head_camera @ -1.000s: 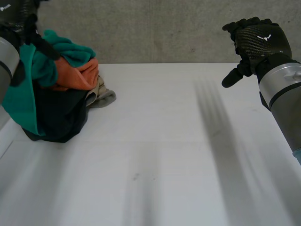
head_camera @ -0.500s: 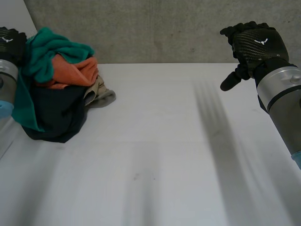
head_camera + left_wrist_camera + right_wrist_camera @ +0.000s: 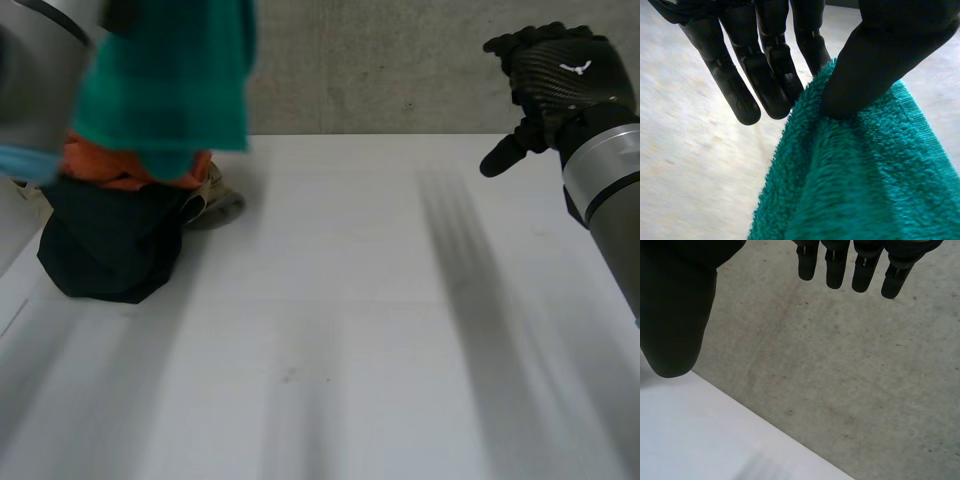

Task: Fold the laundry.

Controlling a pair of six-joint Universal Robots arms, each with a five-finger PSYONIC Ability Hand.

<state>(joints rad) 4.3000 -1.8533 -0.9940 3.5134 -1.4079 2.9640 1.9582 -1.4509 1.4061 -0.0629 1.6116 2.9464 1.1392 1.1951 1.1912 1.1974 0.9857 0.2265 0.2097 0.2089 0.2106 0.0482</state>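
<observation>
A teal towel (image 3: 165, 75) hangs lifted above the laundry pile at the table's far left. In the left wrist view my left hand (image 3: 875, 55) pinches the teal towel (image 3: 865, 175) between thumb and fingers. Under it lie an orange cloth (image 3: 105, 165), a black garment (image 3: 105, 240) and a beige piece (image 3: 215, 195). My right hand (image 3: 555, 85) hovers high at the far right, fingers relaxed and apart; the right wrist view shows its fingers (image 3: 842, 265) holding nothing.
The white table (image 3: 350, 330) stretches bare from the pile to the right edge. A grey concrete wall (image 3: 400, 60) stands behind the table's far edge.
My left hand closed on the teal towel and pulled it up off the pile, rightward. The right hand has barely shifted.
</observation>
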